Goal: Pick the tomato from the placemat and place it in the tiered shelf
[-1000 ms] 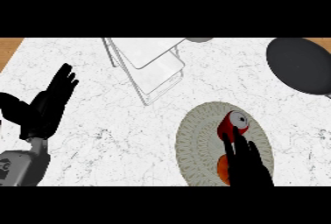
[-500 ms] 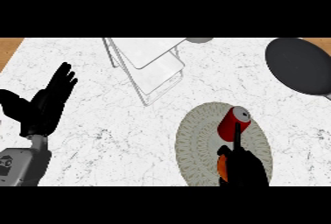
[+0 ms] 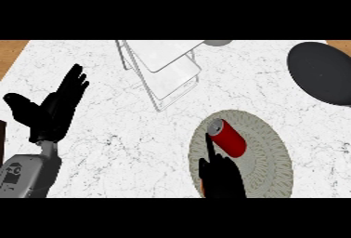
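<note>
One white marble counter [image 3: 109,148] fills nearly everything I can see. On it, toward the far edge, stands one tiered shelf [image 3: 166,69], a white wire frame with two pale trays stacked at a slant. Off at the far right lies one dark round dish [image 3: 322,72], partly cut by the view's edge and well apart from the shelf. Nearer, right of the middle, lies one oval woven placemat [image 3: 270,153], grey-beige, its near end running out of view.

There are two hands. The left hand [image 3: 55,109] rests open at the left side, fingers spread and pointing up, touching nothing, with its grey forearm [image 3: 27,174] below it. The right hand [image 3: 221,175] lies over the near-left part of the placemat, a black mass seen from above; it is closed round the tomato.

On the placemat there is one red can [image 3: 229,139], lying on its side and tilted, its grey end pointing to the far left. The right hand's upper end runs along the can's left side, right beside it.

Of the tomato [image 3: 204,189] I make out only one thin orange-red sliver at the right hand's left edge, held above the placemat's near-left rim; the rest is hidden under the hand.

One small grey thing [image 3: 218,42] peeps in at the far edge beside the shelf.
</note>
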